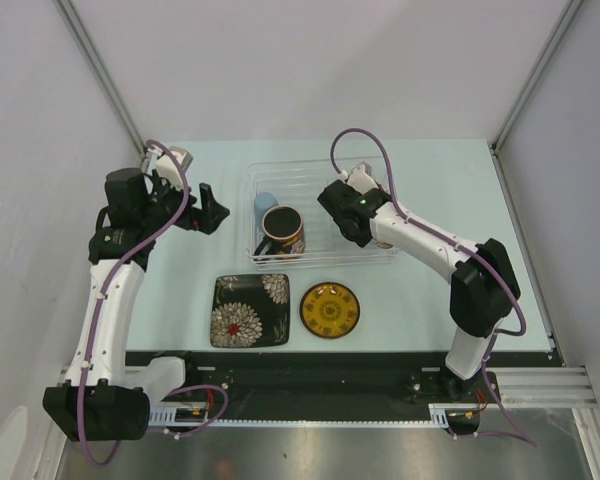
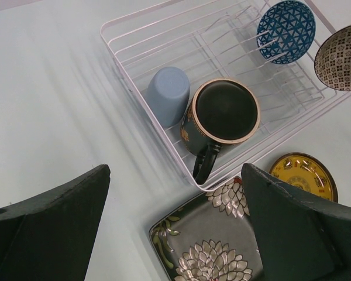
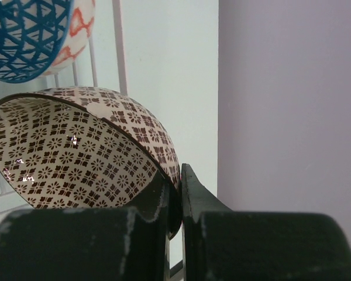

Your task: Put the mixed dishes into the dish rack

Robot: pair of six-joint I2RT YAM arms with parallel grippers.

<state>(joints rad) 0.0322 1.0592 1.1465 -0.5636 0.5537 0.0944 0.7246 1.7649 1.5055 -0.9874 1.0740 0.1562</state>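
lowering the brownish patterned ceramic bowl [image 3: 76, 152] into the pale wire dish rack [image 2: 128, 70] looks like the step in hand. the right gripper [image 3: 174, 205] is pinched almost closed on the bowl's rim, one finger inside and one outside. the bowl is tipped on edge just beside the blue lattice-patterned bowl [image 3: 23, 35], which stands among the prongs at the rack's far end. to do it well, i would hold the bowl on edge and bring it straight down into the slot next to the blue one without knocking it. i would let go only once its lower rim bears on the ribs, since a thin rim pinch could let it swing. whether it touches the rack yet i cannot tell.

the left gripper [image 2: 174, 170] is spread wide with nothing in it, hanging near the rack's near-left corner.

the right wrist view alone shows the grip on the rim. the left wrist view shows both bowls, which the right arm covers in the top view. it also shows the pale blue cup [image 2: 167, 95], upside down, and the dark floral mug [image 2: 222, 117], mouth up, close together at the rack's near-left end. the top view gives the whole layout. the black square floral plate [image 1: 250, 310] and the yellow round saucer [image 1: 329, 309] lie side by side on the table [image 1: 430, 165] in front of the rack, not yet loaded.
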